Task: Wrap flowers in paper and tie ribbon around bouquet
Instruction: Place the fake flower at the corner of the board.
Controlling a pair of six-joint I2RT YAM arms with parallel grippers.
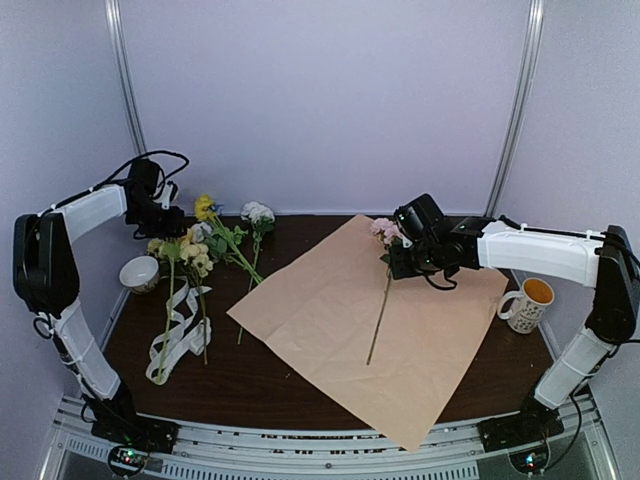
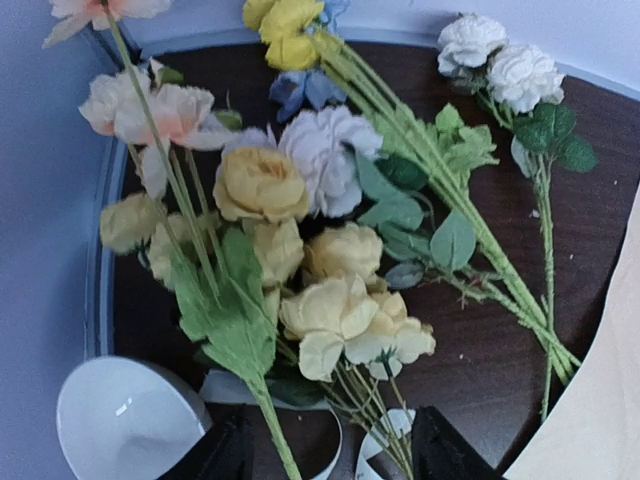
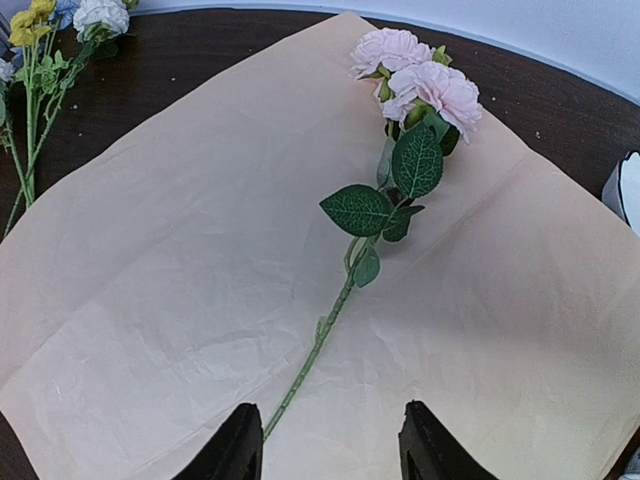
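The paper (image 1: 340,320) lies flat, tan side up, in the middle of the table. One pink flower (image 3: 420,85) rests on the paper (image 3: 150,280), its stem running toward me. My right gripper (image 3: 330,445) hovers open above that stem. It shows in the top view as the right gripper (image 1: 398,266) beside the pink blooms (image 1: 385,230). The other flowers (image 2: 300,250) lie heaped at the far left. Over them my left gripper (image 2: 335,455) stands open, with thin stems and a loop of the ribbon (image 2: 385,430) between its fingers. The ribbon (image 1: 180,335) curls below that heap.
A white bowl (image 1: 140,272) sits left of the flower heap, close to my left gripper (image 1: 170,230). A white mug (image 1: 527,303) stands at the right edge, past the paper. Back wall and corner posts close the far side.
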